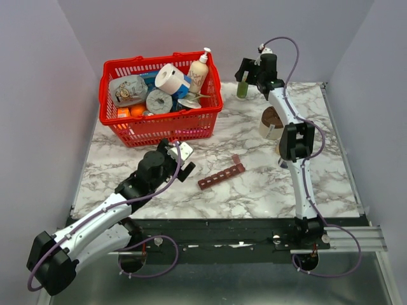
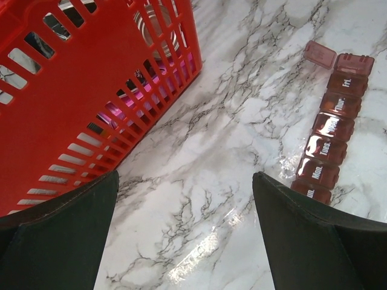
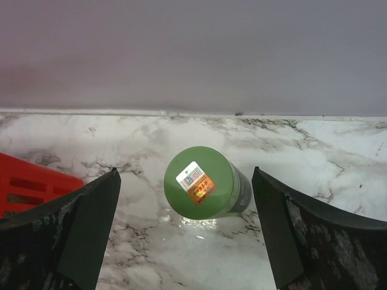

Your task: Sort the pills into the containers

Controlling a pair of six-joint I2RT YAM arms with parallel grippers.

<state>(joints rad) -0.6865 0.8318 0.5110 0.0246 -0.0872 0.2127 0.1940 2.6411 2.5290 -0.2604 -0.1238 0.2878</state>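
Observation:
The dark red-brown pill organizer lies on the marble table, right of my left gripper. In the left wrist view the organizer shows day labels, with its far end lid open. My left gripper is open and empty over bare marble between the red basket and the organizer. A green bottle stands upright at the back of the table. My right gripper hovers above it, open. In the right wrist view the bottle's green lid with a sticker sits between the spread fingers, untouched. No loose pills show.
A red mesh basket full of groceries stands at the back left, close beside my left gripper; its wall fills the upper left of the left wrist view. A brown and white roll stands beside the right arm. The back wall is close behind the bottle.

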